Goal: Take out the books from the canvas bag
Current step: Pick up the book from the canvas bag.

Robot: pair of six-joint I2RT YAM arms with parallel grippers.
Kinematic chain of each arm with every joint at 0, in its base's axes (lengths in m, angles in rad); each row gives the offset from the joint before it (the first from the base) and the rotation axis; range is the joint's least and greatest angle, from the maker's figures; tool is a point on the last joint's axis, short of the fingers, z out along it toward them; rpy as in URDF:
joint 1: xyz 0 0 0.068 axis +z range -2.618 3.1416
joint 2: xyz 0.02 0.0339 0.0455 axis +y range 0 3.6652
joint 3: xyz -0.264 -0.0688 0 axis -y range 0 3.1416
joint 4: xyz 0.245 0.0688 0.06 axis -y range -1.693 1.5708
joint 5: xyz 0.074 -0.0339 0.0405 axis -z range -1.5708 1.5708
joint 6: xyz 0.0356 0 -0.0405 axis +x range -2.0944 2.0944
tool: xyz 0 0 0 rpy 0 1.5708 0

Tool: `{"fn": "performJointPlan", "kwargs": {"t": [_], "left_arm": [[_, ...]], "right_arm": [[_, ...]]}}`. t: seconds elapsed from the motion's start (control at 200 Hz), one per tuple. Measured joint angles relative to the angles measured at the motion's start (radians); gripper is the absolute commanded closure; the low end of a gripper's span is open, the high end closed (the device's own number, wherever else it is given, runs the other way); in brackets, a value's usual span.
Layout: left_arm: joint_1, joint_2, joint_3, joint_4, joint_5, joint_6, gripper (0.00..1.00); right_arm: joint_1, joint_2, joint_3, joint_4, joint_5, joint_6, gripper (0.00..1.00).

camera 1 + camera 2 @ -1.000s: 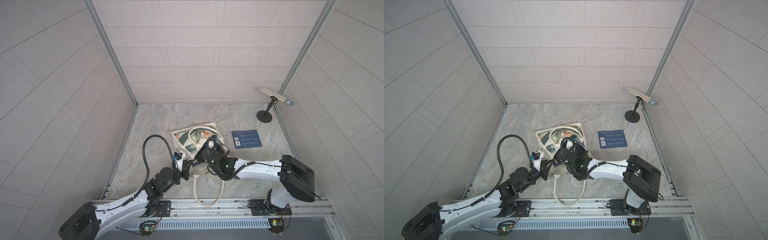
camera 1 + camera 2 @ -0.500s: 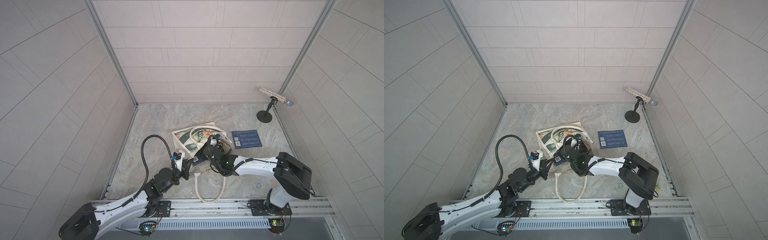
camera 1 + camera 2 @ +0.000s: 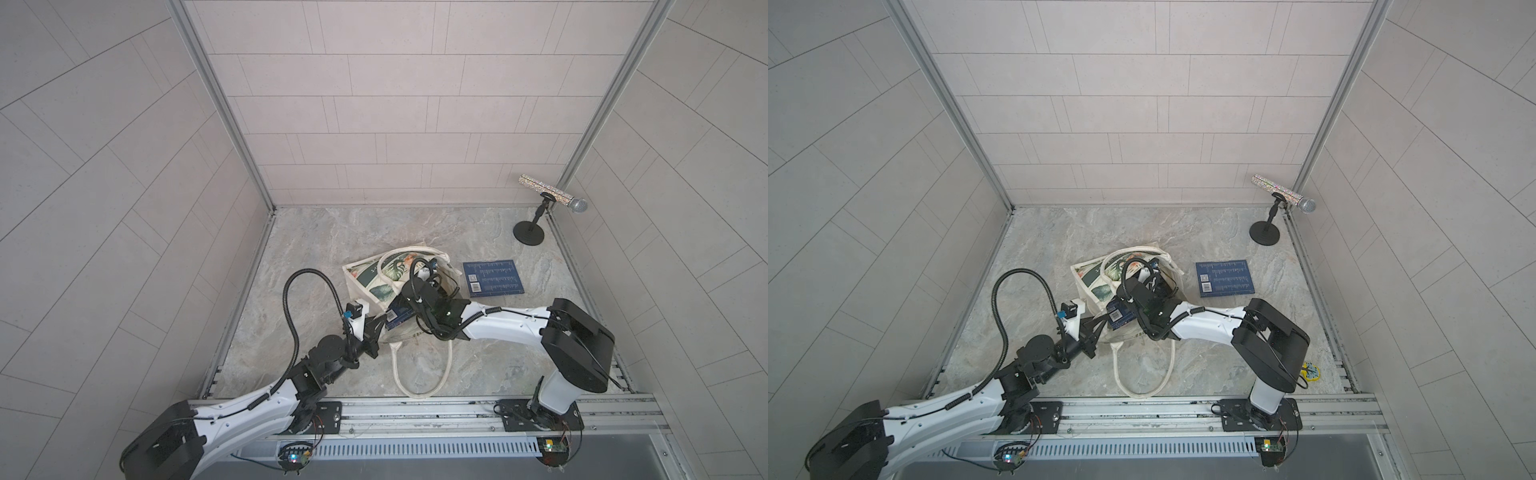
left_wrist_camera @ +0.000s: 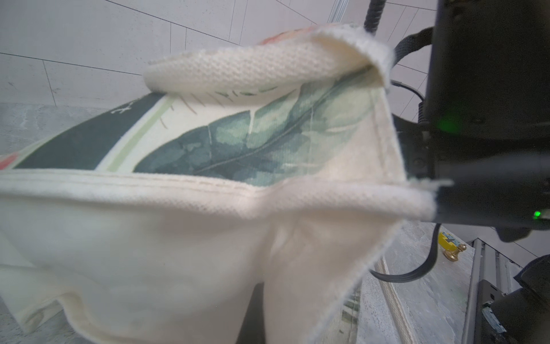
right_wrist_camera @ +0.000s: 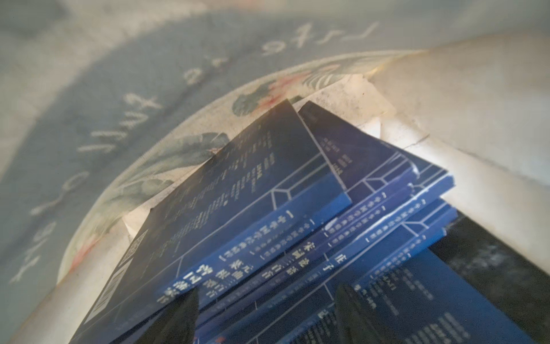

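The cream canvas bag (image 3: pixel 374 282) (image 3: pixel 1096 278) lies mid-table, its mouth toward the front rail. My left gripper (image 3: pixel 380 328) is shut on the bag's rim; in the left wrist view one dark fingertip shows in front of the canvas (image 4: pixel 208 238). My right gripper (image 5: pixel 266 289) reaches into the bag. Its fingers (image 5: pixel 178 315) stand wide on either side of a stack of several navy books (image 5: pixel 297 238) and grip it. One navy book (image 3: pixel 397 318) (image 3: pixel 1119 316) pokes out of the mouth. Another book (image 3: pixel 492 277) (image 3: pixel 1225 277) lies flat on the table right of the bag.
A glittery microphone on a black stand (image 3: pixel 528 237) (image 3: pixel 1264 237) occupies the back right corner. A small yellow object (image 3: pixel 1311 371) lies near the right arm's base. The bag's long handle (image 3: pixel 419 374) loops toward the front rail. Tiled walls close three sides.
The navy book at the bag's mouth was partly in view a second ago and now shows more. The right arm has shifted slightly with its gripper inside the bag. The left gripper has stayed on the rim.
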Motion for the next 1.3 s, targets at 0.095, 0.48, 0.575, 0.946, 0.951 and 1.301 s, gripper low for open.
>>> {"fn": "performJointPlan", "kwargs": {"t": [0.095,0.48,0.575,0.946,0.951,1.301], "left_arm": [[0.002,0.009,0.000,0.007,0.001,0.001,1.00],[0.002,0.019,0.002,0.031,0.009,0.005,1.00],[0.002,0.010,0.002,0.028,0.009,0.005,1.00],[0.004,0.005,0.007,0.030,0.002,0.005,1.00],[0.004,0.005,0.007,0.030,0.002,0.005,1.00],[0.003,0.003,0.007,0.023,0.011,0.005,1.00]], "right_arm": [[-0.011,0.011,0.041,-0.023,-0.003,-0.005,0.28],[-0.031,0.013,0.073,-0.039,-0.040,-0.012,0.28],[-0.034,0.009,0.059,-0.012,-0.043,-0.010,0.27],[-0.081,0.004,0.039,0.070,-0.160,0.003,0.23],[-0.080,0.004,0.039,0.070,-0.160,0.003,0.23],[-0.060,-0.054,0.047,-0.022,-0.144,0.001,0.24]]}}
